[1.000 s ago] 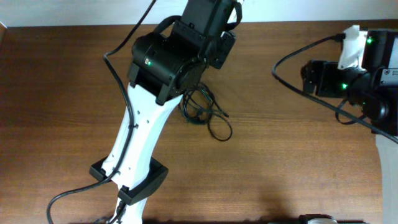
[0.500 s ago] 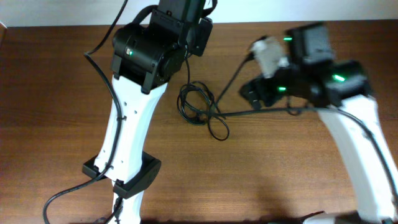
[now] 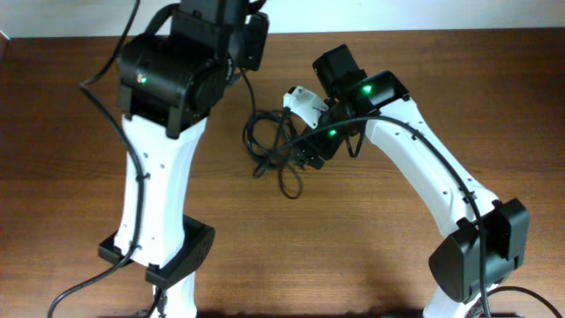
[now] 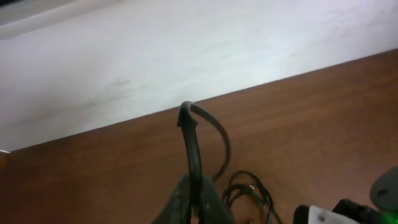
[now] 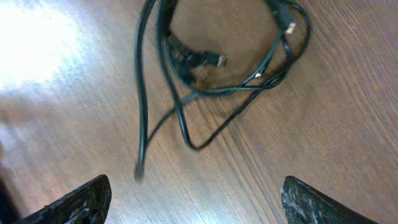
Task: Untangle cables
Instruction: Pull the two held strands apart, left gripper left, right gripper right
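Note:
The cables (image 3: 272, 146) lie as a loose black tangle on the wooden table, mid-table between the two arms. In the right wrist view the cables (image 5: 186, 93) spread in loops with small plug ends, just beyond my right gripper (image 5: 196, 199). That gripper stands wide open, holding nothing. From overhead the right gripper (image 3: 311, 146) hovers at the tangle's right side. My left gripper (image 4: 198, 200) is shut on one cable strand (image 4: 196, 143), which rises from between the fingers and bends over at a plug end. The rest of the bundle (image 4: 250, 190) lies below it.
The left arm's base (image 3: 154, 256) and the right arm's base (image 3: 477, 252) stand near the table's front edge. A thicker black robot wire (image 3: 88, 287) trails at the front left. The table's far edge (image 4: 261, 84) meets a white surface behind.
The right arm has swung in from the table's right side to just over the tangle, jaws still open. The left arm has moved left with its strand, and the tangle has shifted slightly left.

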### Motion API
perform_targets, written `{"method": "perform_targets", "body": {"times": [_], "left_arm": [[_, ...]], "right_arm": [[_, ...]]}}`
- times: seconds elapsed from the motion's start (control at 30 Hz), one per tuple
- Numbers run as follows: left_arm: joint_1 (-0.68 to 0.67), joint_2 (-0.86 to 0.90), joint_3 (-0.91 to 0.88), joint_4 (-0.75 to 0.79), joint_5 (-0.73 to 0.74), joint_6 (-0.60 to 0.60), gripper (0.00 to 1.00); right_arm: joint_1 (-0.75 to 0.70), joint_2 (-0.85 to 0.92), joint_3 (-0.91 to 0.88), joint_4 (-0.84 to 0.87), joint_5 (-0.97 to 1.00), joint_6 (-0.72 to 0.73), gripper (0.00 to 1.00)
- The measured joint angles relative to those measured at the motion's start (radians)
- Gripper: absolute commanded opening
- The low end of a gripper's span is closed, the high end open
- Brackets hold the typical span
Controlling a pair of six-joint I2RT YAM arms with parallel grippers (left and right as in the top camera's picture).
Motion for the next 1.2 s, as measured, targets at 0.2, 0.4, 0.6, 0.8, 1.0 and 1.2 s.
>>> {"method": "perform_targets", "body": {"times": [0.2, 0.4, 0.6, 0.8, 1.0, 1.2], "left_arm": [[0.002, -0.008, 0.000, -0.011, -0.003, 0.000, 0.00], [0.002, -0.008, 0.000, -0.027, -0.003, 0.000, 0.00], [0.002, -0.008, 0.000, -0.045, -0.003, 0.000, 0.00], [0.002, -0.008, 0.000, -0.046, -0.003, 0.000, 0.00], [0.002, -0.008, 0.000, -0.049, -0.003, 0.000, 0.00], [0.002, -0.008, 0.000, -0.053, -0.003, 0.000, 0.00]], "right_arm": [[0.049, 0.008, 0.000, -0.016, -0.042, -0.002, 0.87], [0.141, 0.011, -0.027, 0.051, -0.059, -0.001, 0.87], [0.206, 0.015, -0.116, 0.171, -0.051, 0.003, 0.87], [0.205, 0.016, -0.197, 0.268, -0.044, 0.024, 0.86], [0.205, 0.016, -0.293, 0.388, -0.040, 0.087, 0.04], [0.205, 0.016, -0.312, 0.396, -0.023, 0.148, 0.04]]}}
